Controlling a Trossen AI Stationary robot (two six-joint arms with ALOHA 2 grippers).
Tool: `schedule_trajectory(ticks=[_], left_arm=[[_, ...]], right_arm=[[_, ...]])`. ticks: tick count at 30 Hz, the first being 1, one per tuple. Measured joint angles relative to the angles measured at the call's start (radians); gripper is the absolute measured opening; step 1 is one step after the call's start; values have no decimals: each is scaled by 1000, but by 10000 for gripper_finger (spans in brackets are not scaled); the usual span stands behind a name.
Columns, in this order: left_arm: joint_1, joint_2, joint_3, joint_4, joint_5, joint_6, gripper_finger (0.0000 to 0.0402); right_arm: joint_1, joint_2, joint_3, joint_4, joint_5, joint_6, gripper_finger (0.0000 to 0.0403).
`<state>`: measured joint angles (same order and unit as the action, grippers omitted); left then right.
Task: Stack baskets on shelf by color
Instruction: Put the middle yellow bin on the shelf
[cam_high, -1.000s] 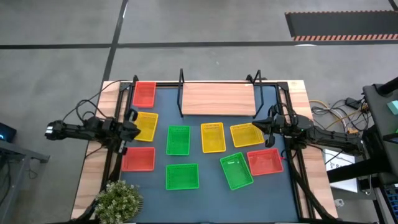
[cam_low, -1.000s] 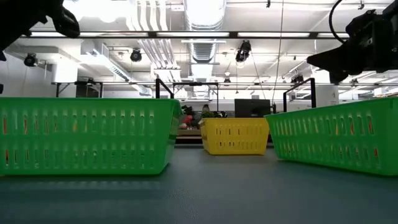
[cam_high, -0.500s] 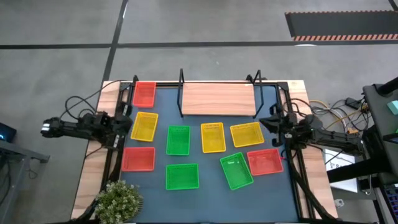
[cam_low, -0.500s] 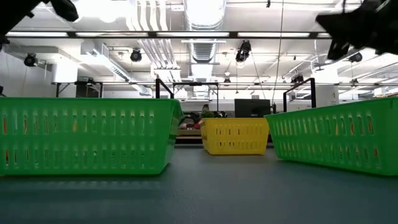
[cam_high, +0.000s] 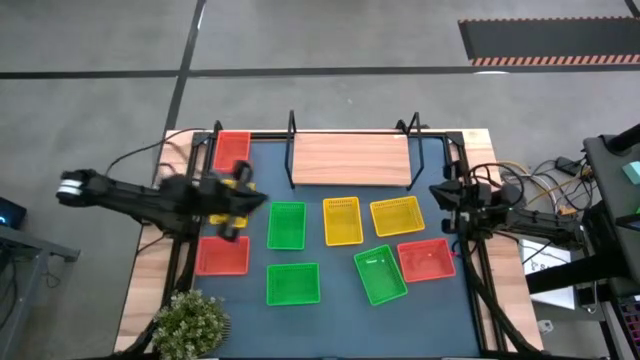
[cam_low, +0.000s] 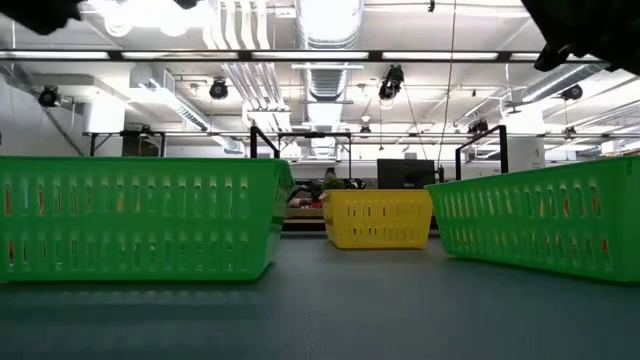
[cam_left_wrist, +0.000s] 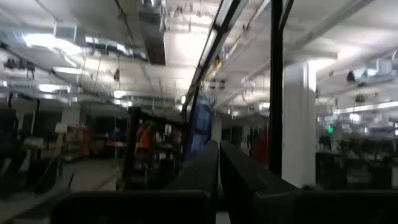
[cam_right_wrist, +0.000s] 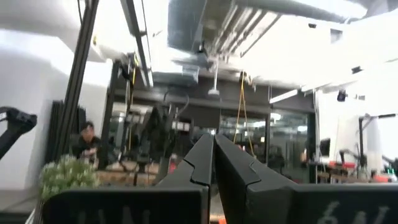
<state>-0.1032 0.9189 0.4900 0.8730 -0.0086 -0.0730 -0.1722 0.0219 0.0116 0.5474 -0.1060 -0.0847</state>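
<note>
Light wood: the shelf (cam_high: 350, 160), a bare board with black posts at its ends, lies at the far middle of the dark blue tabletop (cam_high: 330, 315).
Red-orange baskets: one (cam_high: 232, 150) at the far left corner, just left of the shelf; one (cam_high: 222, 256) near the left edge; one (cam_high: 427, 260) at the right, touching the tilted green one.
Yellow baskets: two side by side in the middle row (cam_high: 343, 221) (cam_high: 396, 216); a third (cam_high: 240, 185) at the left, mostly hidden under the left arm.
Green baskets: one (cam_high: 287, 225) left of the yellow pair; one (cam_high: 293, 283) near the front edge; one (cam_high: 381, 275) tilted at the right.
Left gripper (cam_high: 243, 208): blurred above the left yellow basket; in its wrist view the fingers (cam_left_wrist: 239, 180) are pressed together, nothing between them.
Right gripper (cam_high: 443, 193): at the table's right edge, beside the right yellow basket; fingers (cam_right_wrist: 233, 168) closed together, empty.
Potted plant (cam_high: 190, 320): at the near left corner.
</note>
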Motion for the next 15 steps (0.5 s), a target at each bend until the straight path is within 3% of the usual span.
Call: schedule_trajectory(ticks=[8, 15], left_arm=[[-2, 313, 168, -124, 0, -53, 0], [-2, 480, 426, -600, 0, -113, 0]], right_arm=[[0, 0, 0, 20, -7, -69, 9], [0, 0, 0, 20, -7, -57, 9]])
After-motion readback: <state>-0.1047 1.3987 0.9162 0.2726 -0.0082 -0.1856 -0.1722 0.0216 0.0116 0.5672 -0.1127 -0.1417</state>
